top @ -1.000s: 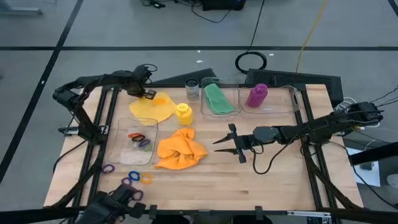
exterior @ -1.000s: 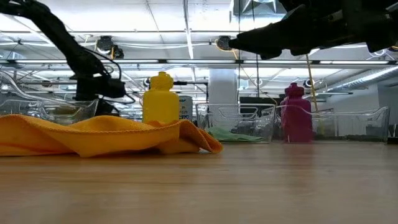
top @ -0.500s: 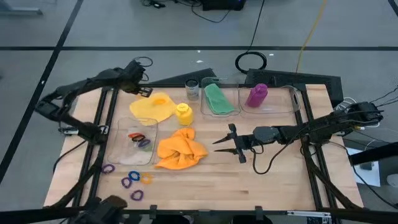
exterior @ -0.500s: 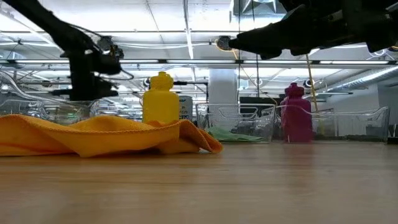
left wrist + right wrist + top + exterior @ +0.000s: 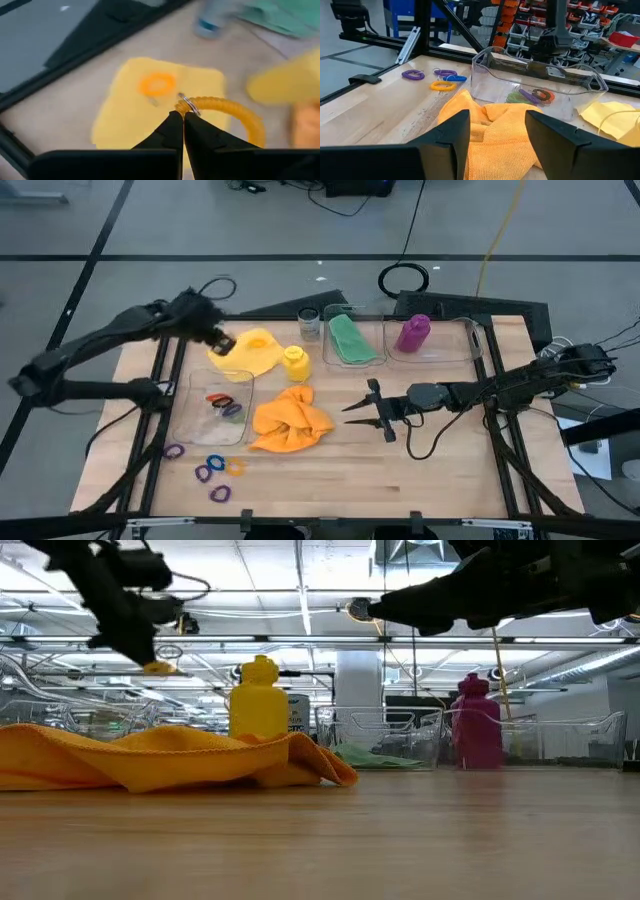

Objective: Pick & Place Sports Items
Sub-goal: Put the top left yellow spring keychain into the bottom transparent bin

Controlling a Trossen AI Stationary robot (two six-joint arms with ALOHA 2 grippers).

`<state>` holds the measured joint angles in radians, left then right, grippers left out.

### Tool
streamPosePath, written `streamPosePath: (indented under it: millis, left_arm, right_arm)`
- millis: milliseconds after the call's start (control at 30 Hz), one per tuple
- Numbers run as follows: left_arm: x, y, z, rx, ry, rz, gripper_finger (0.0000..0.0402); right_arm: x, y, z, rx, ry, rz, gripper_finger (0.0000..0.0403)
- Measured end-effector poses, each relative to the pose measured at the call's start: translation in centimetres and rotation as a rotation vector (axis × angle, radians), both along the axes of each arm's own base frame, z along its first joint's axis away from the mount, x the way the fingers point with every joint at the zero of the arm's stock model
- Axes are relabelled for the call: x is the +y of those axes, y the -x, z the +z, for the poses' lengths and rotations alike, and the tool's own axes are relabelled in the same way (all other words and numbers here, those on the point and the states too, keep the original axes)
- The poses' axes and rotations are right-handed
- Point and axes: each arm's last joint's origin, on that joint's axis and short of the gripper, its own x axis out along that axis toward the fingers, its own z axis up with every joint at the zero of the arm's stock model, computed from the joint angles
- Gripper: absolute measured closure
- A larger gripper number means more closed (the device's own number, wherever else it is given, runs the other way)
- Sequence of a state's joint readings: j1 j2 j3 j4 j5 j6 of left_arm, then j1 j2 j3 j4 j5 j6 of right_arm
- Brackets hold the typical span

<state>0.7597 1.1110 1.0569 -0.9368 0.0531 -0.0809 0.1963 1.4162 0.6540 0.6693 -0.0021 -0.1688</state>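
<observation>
- Fingers of the left gripper (image 5: 181, 116) pinched shut on a yellow elastic ring (image 5: 227, 114), lifted above the yellow cloth (image 5: 247, 353).
- Box with rings (image 5: 212, 432) lies just beside, nearer this arm.
- Right gripper (image 5: 360, 412) part-open, empty, beside the orange cloth (image 5: 290, 420).

The left arm reaches in from the left edge, its gripper (image 5: 222, 343) raised with fingers (image 5: 172, 131) pressed together. The right arm lies stretched low, its gripper (image 5: 368, 412) parted, empty.

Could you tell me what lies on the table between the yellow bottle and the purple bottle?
In the high view, a clear box holding the green cloth lies between the yellow bottle and the purple bottle.
</observation>
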Motion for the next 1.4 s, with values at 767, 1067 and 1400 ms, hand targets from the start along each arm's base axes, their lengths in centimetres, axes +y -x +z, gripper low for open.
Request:
streamPosePath:
  millis: [767, 1067, 1400]
  left_arm:
    - [-15.8, 0.0, -3.3, 0.228, 0.205, -0.115, 0.0401]
    - [-18.1, -2.0, -8.8, 0.472, 0.193, -0.009, 0.0401]
    - [-18.8, -3.6, -10.1, 0.461, 0.205, -0.043, 0.0375]
  right_arm:
    - [0.0, 0.0, 0.0, 0.004, -0.019, -0.002, 0.0268]
    - [0.0, 0.0, 0.0, 0.004, -0.019, -0.002, 0.0268]
    - [0.0, 0.0, 0.0, 0.006, -0.019, -0.002, 0.0268]
